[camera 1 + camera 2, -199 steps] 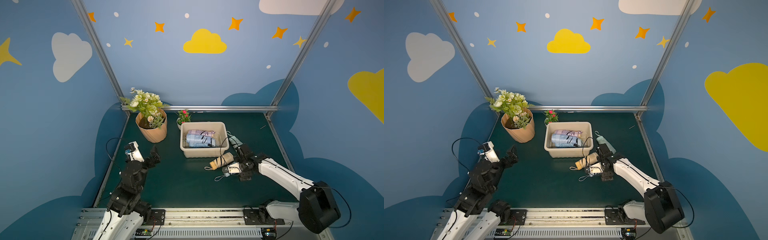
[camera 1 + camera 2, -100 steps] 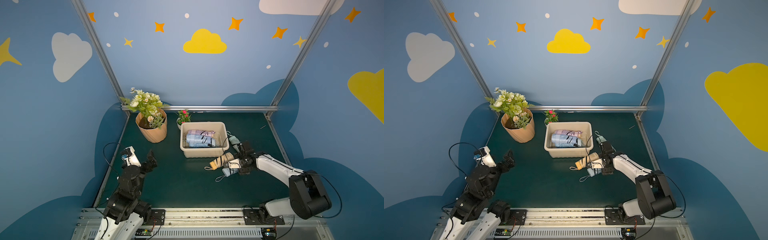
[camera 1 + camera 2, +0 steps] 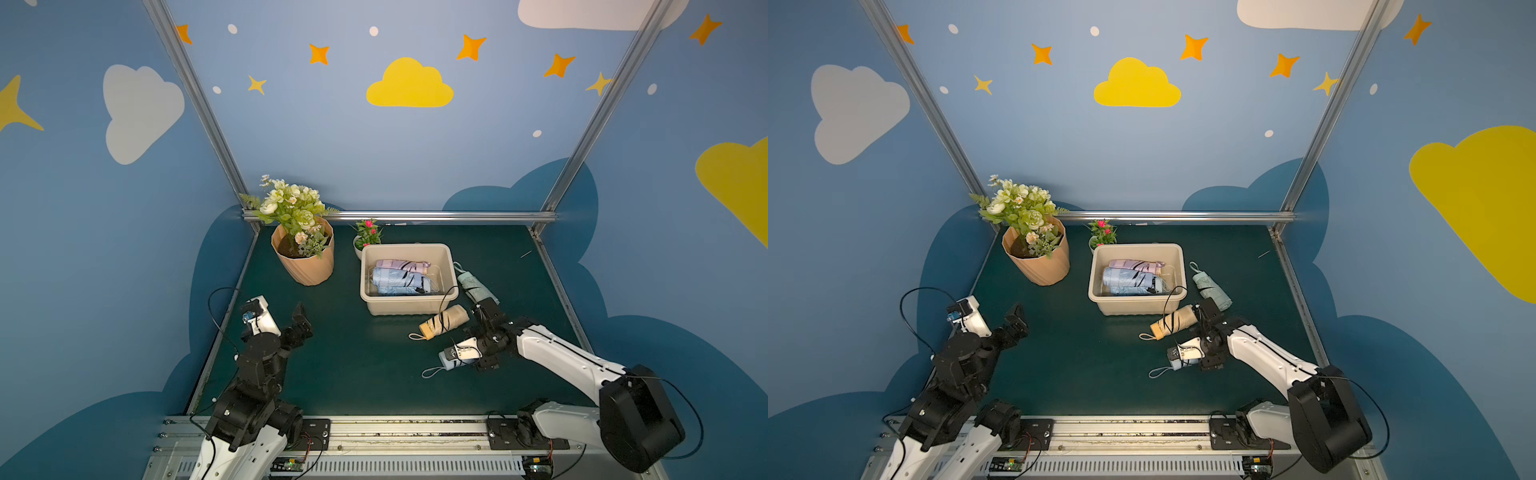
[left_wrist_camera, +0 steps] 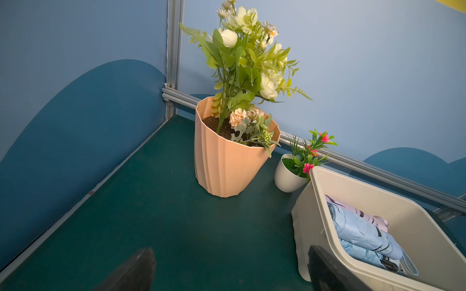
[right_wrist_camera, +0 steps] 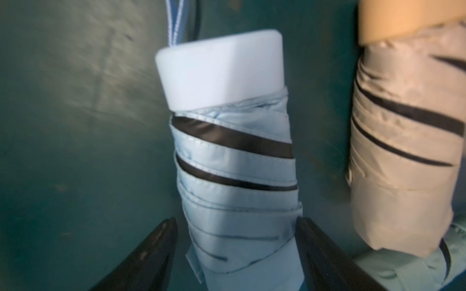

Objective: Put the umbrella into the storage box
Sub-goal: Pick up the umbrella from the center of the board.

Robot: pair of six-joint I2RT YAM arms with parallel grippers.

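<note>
The blue umbrella (image 3: 449,362) lies on the desk (image 3: 353,353) at a top view's lower right, below the storage box (image 3: 409,305). The right tool (image 5: 237,226) brackets its body for lifting; whether it is clamped I cannot tell. The left tool (image 3: 304,322) gapes empty.

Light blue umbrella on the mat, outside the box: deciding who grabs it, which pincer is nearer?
Right. The right pincer straddles the light blue umbrella, flanking it on both sides; the left pincer hangs open, far across the mat.
</note>
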